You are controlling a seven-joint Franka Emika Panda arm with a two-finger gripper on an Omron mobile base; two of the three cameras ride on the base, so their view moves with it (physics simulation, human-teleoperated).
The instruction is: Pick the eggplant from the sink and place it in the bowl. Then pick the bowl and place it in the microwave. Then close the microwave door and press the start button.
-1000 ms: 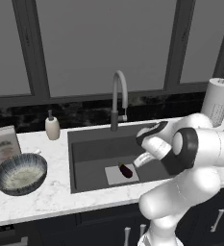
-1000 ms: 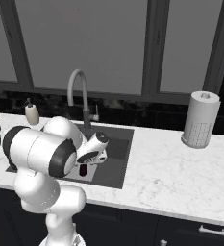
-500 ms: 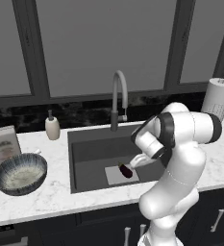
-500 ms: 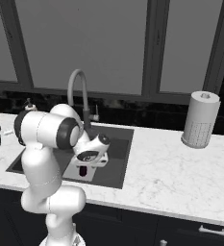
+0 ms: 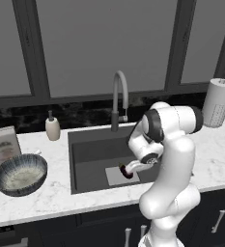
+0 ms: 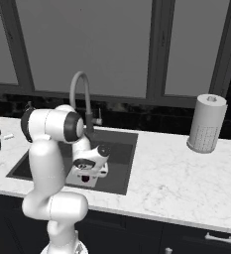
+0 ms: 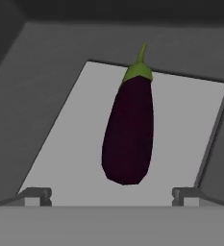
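Observation:
The dark purple eggplant point(image 7: 128, 129) lies on a pale mat point(image 7: 180, 120) on the floor of the sink point(image 5: 90, 149), its green stem pointing away from the hand. My gripper point(image 7: 112, 194) is low inside the basin, open, with one fingertip on either side of the eggplant's blunt end and not touching it. In the left base view the gripper point(image 5: 128, 170) covers part of the eggplant point(image 5: 125, 173). The ribbed bowl point(image 5: 20, 174) stands on the counter left of the sink, with nothing in it. The microwave and its door are out of view.
A tall curved faucet point(image 5: 119, 96) rises behind the sink. A cream soap dispenser point(image 5: 52, 128) and a pale box point(image 5: 4, 144) stand at the back left. A paper towel roll point(image 6: 206, 124) is on the counter to the right.
The arm has folded in over the sink and the hand has dropped lower toward the eggplant. The jaws have stayed open; eggplant and bowl have not moved.

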